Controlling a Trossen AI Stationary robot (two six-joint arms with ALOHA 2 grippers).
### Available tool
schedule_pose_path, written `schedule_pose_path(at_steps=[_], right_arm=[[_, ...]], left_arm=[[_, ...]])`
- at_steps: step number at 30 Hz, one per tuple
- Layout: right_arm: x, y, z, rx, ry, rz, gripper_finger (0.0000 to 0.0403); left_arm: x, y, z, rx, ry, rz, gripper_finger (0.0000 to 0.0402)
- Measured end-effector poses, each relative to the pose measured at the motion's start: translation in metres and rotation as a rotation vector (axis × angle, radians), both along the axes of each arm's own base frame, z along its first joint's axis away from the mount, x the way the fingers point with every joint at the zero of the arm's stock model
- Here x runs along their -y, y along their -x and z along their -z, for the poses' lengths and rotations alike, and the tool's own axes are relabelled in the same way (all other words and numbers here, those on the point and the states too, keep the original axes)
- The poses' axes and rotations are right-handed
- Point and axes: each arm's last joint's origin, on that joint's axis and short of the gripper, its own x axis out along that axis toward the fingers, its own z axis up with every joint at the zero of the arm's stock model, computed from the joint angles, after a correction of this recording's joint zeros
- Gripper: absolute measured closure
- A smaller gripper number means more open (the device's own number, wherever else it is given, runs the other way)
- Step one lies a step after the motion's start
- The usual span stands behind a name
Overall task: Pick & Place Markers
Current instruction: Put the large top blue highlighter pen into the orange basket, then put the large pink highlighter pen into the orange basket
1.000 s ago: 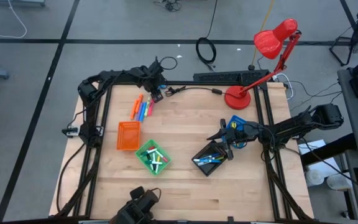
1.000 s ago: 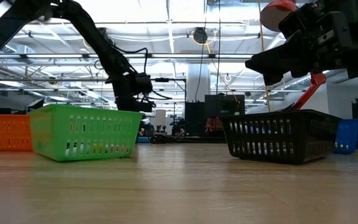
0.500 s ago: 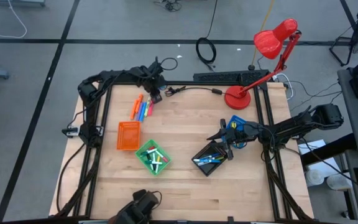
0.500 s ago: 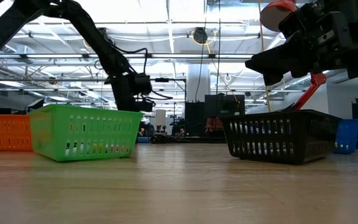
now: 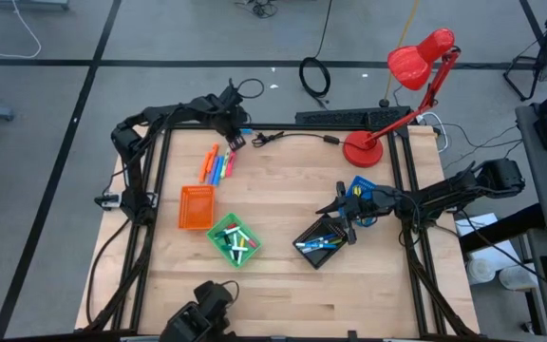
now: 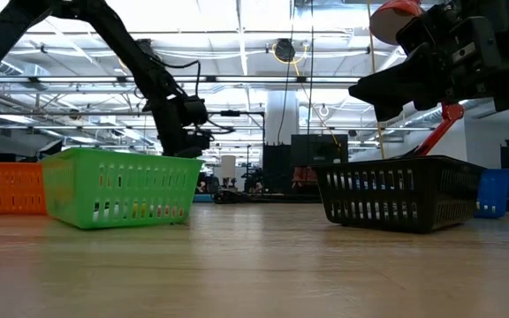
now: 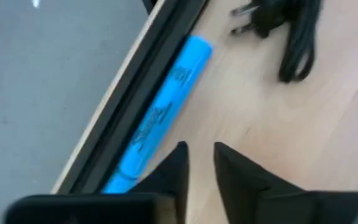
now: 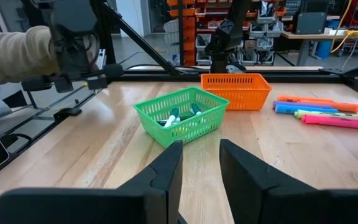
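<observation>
Wooden table (image 5: 283, 275) with black frame rails, grey floor around it; low view looks across into a workshop with ceiling strip lights and shelving. A red desk lamp (image 5: 416, 71) stands at the far right corner. At the table's near edge a black gripper-like device is cut off by the frame in the high view; a beige sleeve (image 8: 8, 53) shows in the right wrist view.

Left arm reaches to the far left corner; left gripper (image 5: 236, 142) sits low over the table edge, fingers (image 7: 174, 171) nearly together with a narrow gap, grasping nothing. Just beside it a blue marker (image 7: 157, 118) lies along the black rail, its lower end hidden behind the fingers. A black cable (image 7: 291, 31) lies close by, cut off at the frame edge.

Right arm waits over the black tray (image 5: 321, 239); right gripper (image 5: 345, 211) is slightly parted and empty.

Trays: orange tray (image 5: 196, 207), contents not visible; green tray (image 5: 233, 239) holds several markers (image 5: 238, 244), colours hard to sort; black tray has blue markers (image 5: 319, 241) inside, partly hidden by the gripper; blue tray (image 5: 361, 188) is mostly covered by the arm.

A row of loose markers (image 5: 216, 166) in orange, blue, yellow-green and pink lies beyond the orange tray, near the left gripper.
</observation>
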Motion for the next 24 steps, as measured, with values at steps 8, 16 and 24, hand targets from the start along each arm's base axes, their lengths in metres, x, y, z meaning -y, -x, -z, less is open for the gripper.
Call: schedule_pose_path(at_steps=[8,16,24], right_arm=[[0.0,0.0,0.0,-0.001,0.0,0.0,0.031],[0.0,0.0,0.0,-0.001,0.0,0.0,0.031],[0.0,0.0,0.0,0.001,0.0,0.0,0.031]], left_arm=[[-0.01,0.003,0.009,0.0,-0.023,0.01,0.0223],[0.006,0.004,0.02,-0.016,0.171,0.067,0.0214],[0.01,-0.002,0.017,-0.096,0.073,0.119,0.0253]])
